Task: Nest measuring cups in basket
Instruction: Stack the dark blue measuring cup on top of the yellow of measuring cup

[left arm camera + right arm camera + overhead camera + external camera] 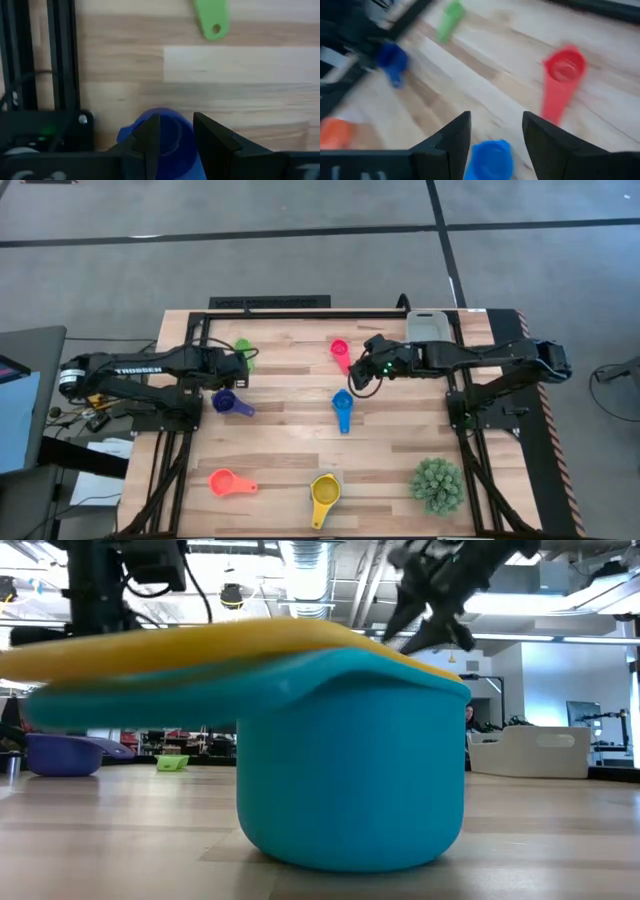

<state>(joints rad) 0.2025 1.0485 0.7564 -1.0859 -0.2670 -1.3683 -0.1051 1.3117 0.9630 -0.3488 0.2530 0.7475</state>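
Observation:
My left gripper (pixel 236 376) hangs open, pointing steeply down over the navy cup (pixel 165 142), which lies on the table at the left (pixel 230 403). The green cup (pixel 243 347) lies just beyond it. My right gripper (pixel 495 122) is open above the table's middle (pixel 358 375), between the pink-red cup (pixel 340 352) and the blue cup (pixel 342 408); the blue cup (pixel 490 160) shows below its fingers. The orange cup (pixel 230 482) and yellow cup (pixel 325 498) lie near the front edge. In the low view the yellow one (pixel 200 645) sits over the light blue cup (pixel 350 780). The basket (pixel 430 325) stands at the far right.
A spiky green plant (pixel 437 485) stands at the near right corner. Black frame rails (pixel 60 55) run along the table's left side beside my left arm. Bare wood lies between the cups in the middle of the table.

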